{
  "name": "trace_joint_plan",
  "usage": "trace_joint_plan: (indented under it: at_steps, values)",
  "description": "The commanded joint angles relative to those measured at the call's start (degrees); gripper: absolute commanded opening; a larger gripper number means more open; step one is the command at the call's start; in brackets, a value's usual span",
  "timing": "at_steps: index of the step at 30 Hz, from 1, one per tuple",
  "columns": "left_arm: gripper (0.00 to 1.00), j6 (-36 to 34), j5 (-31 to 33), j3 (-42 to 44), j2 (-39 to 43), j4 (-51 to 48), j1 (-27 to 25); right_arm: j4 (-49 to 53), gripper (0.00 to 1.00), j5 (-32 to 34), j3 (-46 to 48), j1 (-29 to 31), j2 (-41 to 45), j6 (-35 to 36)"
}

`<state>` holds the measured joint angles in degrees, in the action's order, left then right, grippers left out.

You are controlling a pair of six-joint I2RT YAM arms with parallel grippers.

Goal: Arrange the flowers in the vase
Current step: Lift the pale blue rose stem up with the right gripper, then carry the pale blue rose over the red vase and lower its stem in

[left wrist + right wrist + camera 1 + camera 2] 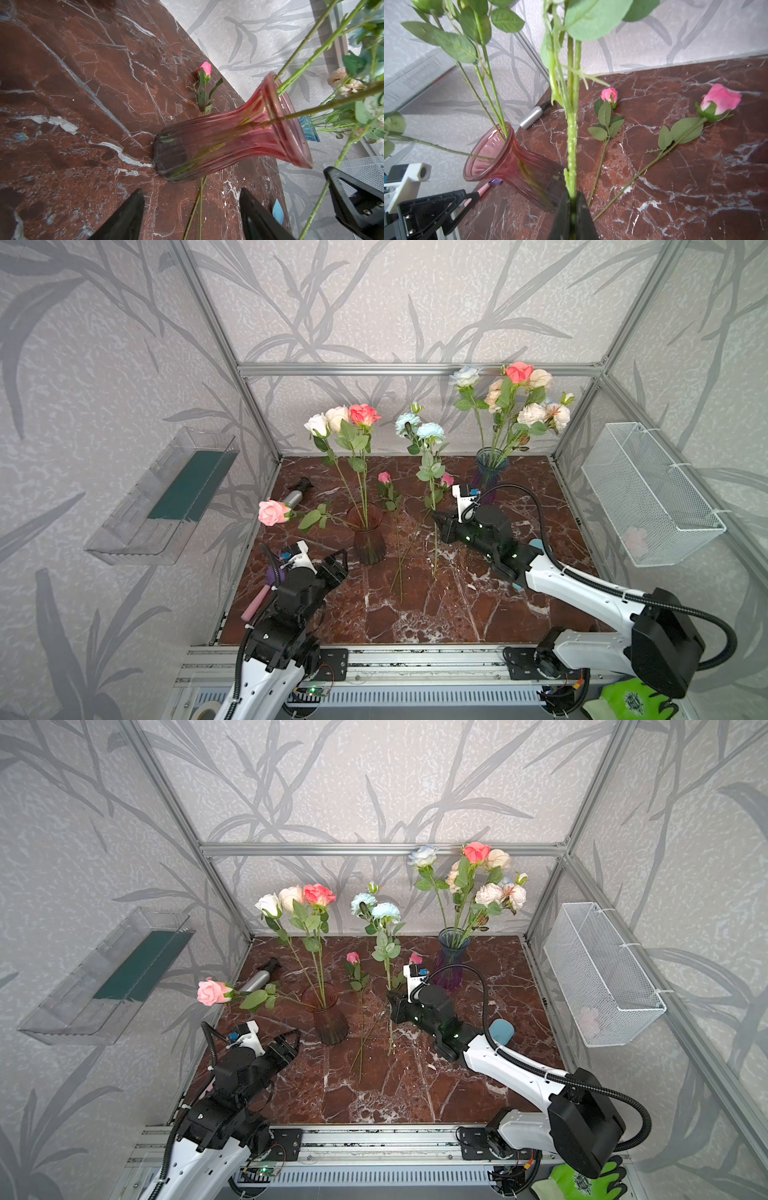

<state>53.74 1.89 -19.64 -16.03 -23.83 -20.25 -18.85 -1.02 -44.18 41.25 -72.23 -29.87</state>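
A pink glass vase stands left of the table's middle and holds white, cream and coral roses. A pink rose leans out of it to the left. My right gripper is shut on the green stem of a pale blue flower and holds it upright just right of the vase. Two pink rosebuds lie flat on the marble behind. My left gripper stands open and empty, in front of and left of the vase base.
A blue vase with several flowers stands at the back right. A silver spray bottle lies at the back left, and a pink-handled tool lies by the left edge. A clear tray and a wire basket hang on the side walls.
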Motion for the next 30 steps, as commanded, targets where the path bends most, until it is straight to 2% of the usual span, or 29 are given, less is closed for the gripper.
trace_joint_plan:
  at_steps: [1,4,8,16,24,30]
  values:
    - [0.73,1.82,1.32,-0.08,-1.01,2.62,-0.16,-4.54,0.0,3.56,-3.19,1.76,2.0,3.06]
    - [0.73,1.9,1.36,-0.84,-2.09,3.98,-0.14,-8.75,0.0,6.11,-4.68,4.0,1.37,6.23]
    - [0.73,-1.3,1.45,-5.73,-2.56,-1.15,-0.15,-14.92,0.0,8.16,-9.37,5.82,-1.39,9.97]
    - [0.74,-3.87,1.42,-7.97,3.98,-9.38,-0.14,-18.2,0.0,7.32,-21.72,6.82,-6.83,16.92]
    - [0.75,-3.83,2.84,-9.19,7.54,-13.53,-0.14,-28.66,0.0,6.64,-30.83,10.29,-19.76,20.53]
    - [0.75,-3.32,2.59,-9.12,7.59,-13.94,-0.14,-32.47,0.0,8.1,-31.01,13.36,-25.22,25.91]
